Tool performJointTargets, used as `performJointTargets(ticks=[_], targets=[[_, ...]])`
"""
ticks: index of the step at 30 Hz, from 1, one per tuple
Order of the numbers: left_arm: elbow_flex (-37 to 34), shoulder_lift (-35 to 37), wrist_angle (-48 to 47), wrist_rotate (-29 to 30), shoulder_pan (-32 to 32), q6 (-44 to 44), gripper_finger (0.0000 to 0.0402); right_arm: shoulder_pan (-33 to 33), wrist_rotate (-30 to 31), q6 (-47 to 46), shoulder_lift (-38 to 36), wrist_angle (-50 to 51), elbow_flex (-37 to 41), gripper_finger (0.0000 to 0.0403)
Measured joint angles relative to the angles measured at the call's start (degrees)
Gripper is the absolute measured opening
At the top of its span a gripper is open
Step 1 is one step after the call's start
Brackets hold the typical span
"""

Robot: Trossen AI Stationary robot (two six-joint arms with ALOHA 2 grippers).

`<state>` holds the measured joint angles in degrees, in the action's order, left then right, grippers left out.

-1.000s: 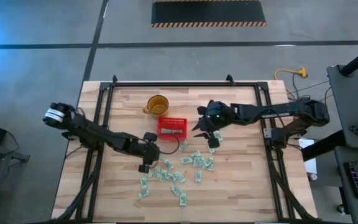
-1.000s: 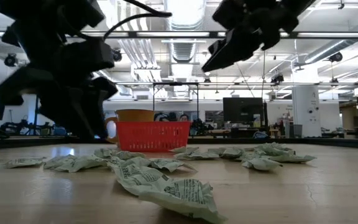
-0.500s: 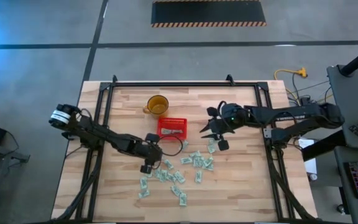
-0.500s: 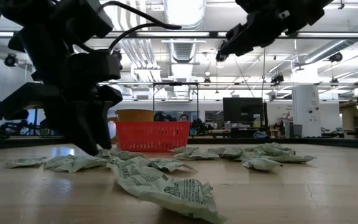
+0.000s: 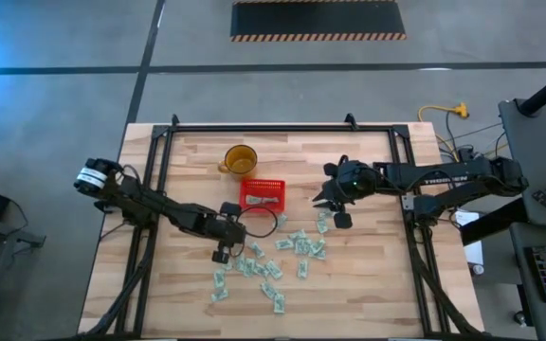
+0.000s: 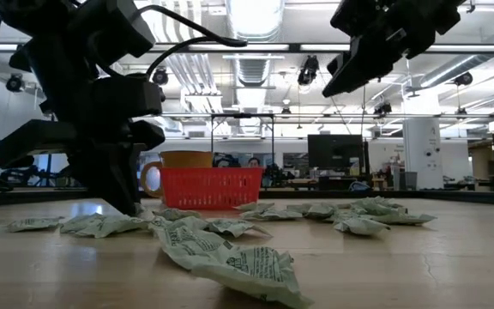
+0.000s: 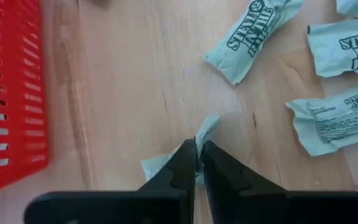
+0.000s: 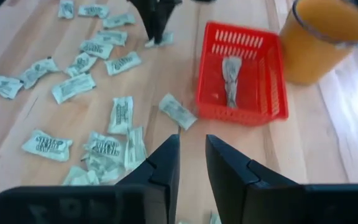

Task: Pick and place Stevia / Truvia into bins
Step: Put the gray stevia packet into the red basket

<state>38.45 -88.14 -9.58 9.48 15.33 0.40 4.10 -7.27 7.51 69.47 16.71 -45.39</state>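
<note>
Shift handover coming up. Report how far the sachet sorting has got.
Done: two sachets lie in the red basket. In hand: the left claw is shut on a sachet beside the basket. Left: many sachets lie loose on the table; the right claw hovers empty over them.

A pale wooden plank worktop [image 5: 368, 275] sits inside a black metal frame [image 5: 263, 127] on a grey concrete floor [image 5: 55, 95]. On the worktop, toward twelve o'clock and a little left of centre, stands an amber-yellow translucent plastic cup with a handle [image 5: 240, 158]. A yellow cable [image 5: 444, 111] lies on the floor off the two o'clock corner. A black mat edged with yellow-and-black stripes [image 5: 318, 20] lies far beyond twelve o'clock.
</note>
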Motion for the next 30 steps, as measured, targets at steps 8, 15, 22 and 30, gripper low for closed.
performJointTargets(ticks=[8,15,22,30], targets=[[2.98,3.35,0.18,-0.09,0.64,0.12,0.0014,0.08,10.06,-6.19,0.0,7.28,0.13,0.0058],[4.74,6.8,2.72,13.9,0.89,6.6,0.0015,0.07,18.0,-9.9,0.02,10.97,1.49,0.0061],[4.27,7.06,7.85,28.45,-1.89,16.15,0.0015,0.04,17.97,-10.14,0.02,11.0,1.69,0.0059],[4.29,6.64,11.69,23.16,-9.74,19.53,0.0015,0.04,17.92,-11.5,0.02,10.8,2.11,0.0061]])
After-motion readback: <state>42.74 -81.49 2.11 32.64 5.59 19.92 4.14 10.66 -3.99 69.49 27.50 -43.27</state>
